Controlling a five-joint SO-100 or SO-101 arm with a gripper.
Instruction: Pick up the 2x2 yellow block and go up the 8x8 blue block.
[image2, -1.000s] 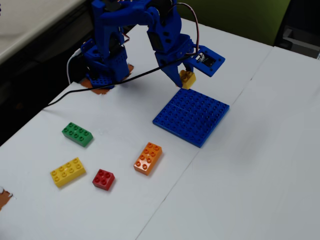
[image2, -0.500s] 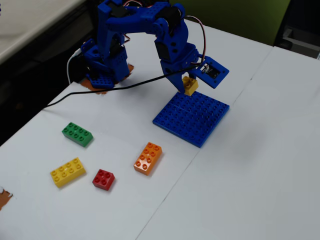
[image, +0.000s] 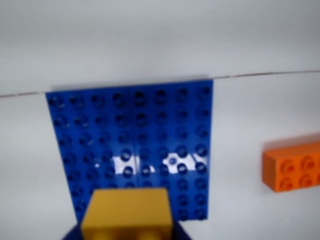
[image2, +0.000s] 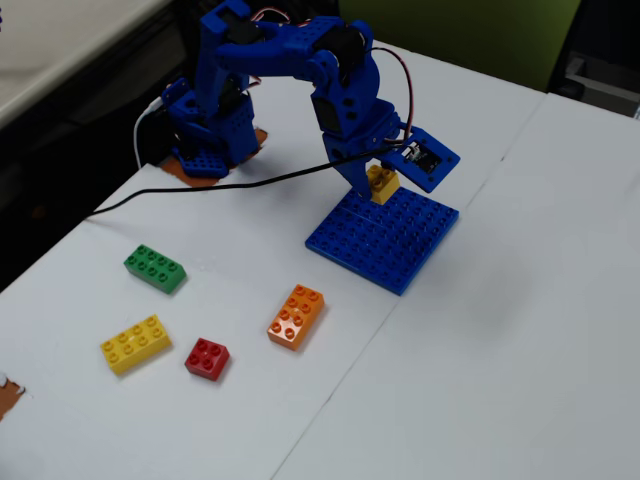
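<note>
The 2x2 yellow block (image2: 382, 184) is held in my gripper (image2: 380, 180), just above the far edge of the 8x8 blue block (image2: 385, 240) in the fixed view. In the wrist view the yellow block (image: 127, 212) fills the bottom centre, blurred, with blue jaw parts on either side, and the blue baseplate (image: 135, 135) lies beyond it on the white table. I cannot tell whether the block touches the plate's studs.
An orange brick (image2: 297, 316) lies near the plate and shows at the wrist view's right edge (image: 292, 166). A green brick (image2: 155, 268), a long yellow brick (image2: 135, 343) and a red brick (image2: 207, 359) lie at the front left. The arm's base (image2: 210, 140) stands at the back.
</note>
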